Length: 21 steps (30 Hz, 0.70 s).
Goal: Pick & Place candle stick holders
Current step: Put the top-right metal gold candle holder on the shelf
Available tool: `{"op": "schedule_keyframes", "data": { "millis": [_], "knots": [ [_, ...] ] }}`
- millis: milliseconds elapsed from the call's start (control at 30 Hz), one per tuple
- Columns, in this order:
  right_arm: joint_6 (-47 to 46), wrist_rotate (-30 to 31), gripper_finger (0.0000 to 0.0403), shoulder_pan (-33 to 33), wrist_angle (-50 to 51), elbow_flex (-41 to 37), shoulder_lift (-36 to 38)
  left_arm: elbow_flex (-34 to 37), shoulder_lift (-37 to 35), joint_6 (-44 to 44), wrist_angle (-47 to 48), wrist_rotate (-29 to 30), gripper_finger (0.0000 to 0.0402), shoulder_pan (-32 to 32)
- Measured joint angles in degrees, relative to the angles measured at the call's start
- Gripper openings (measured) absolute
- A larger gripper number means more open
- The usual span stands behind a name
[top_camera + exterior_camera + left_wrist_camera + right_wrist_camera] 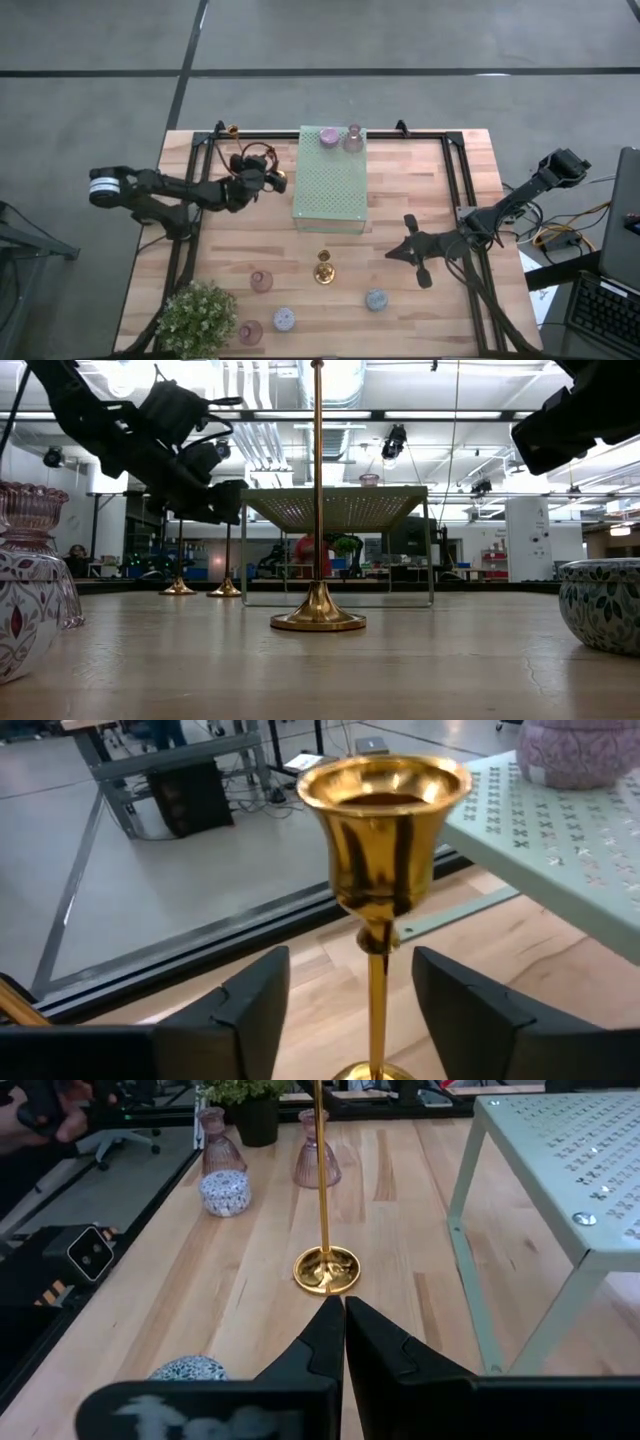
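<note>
A slim gold candlestick (385, 830) stands on the table left of the pale green perforated stand (332, 180). My left gripper (350, 982) is open, with one finger on each side of the candlestick's stem, below the cup and not touching it; it also shows in the high view (262, 178). A second gold candlestick (323, 268) stands upright on its round base at the table's middle front. My right gripper (410, 252) is shut and empty to its right, and shows in its own wrist view (343, 1330). Two pink holders (340, 137) sit on the stand's far end.
Several squat holders (261, 281) (284, 318) (376, 299) stand near the front edge beside a potted plant (197, 315). Another gold candlestick (232, 130) stands at the far left corner. A black frame (455, 170) runs along the table's edges.
</note>
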<state>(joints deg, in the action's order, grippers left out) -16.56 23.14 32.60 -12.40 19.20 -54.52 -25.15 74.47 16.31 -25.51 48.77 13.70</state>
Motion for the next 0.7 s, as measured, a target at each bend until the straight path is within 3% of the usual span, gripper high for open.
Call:
{"op": "schedule_keyframes", "data": {
  "millis": [233, 433, 700],
  "knots": [
    [0.02, 0.0, 0.0008, -0.04, -0.31, -0.02, 0.0, -0.02, -0.04, -3.21, -0.35, -0.62, 0.0117, 0.76],
    [0.04, 0.48, 0.0008, -0.04, -0.33, -0.04, 0.0, -0.08, -0.16, -8.41, -1.26, -6.07, 0.0023, 0.87],
    [0.04, 1.07, 0.0008, -0.02, -0.31, -0.04, 0.0, 0.04, -3.2, -11.8, -0.18, -6.35, 0.0028, 0.93]
  ]
}}
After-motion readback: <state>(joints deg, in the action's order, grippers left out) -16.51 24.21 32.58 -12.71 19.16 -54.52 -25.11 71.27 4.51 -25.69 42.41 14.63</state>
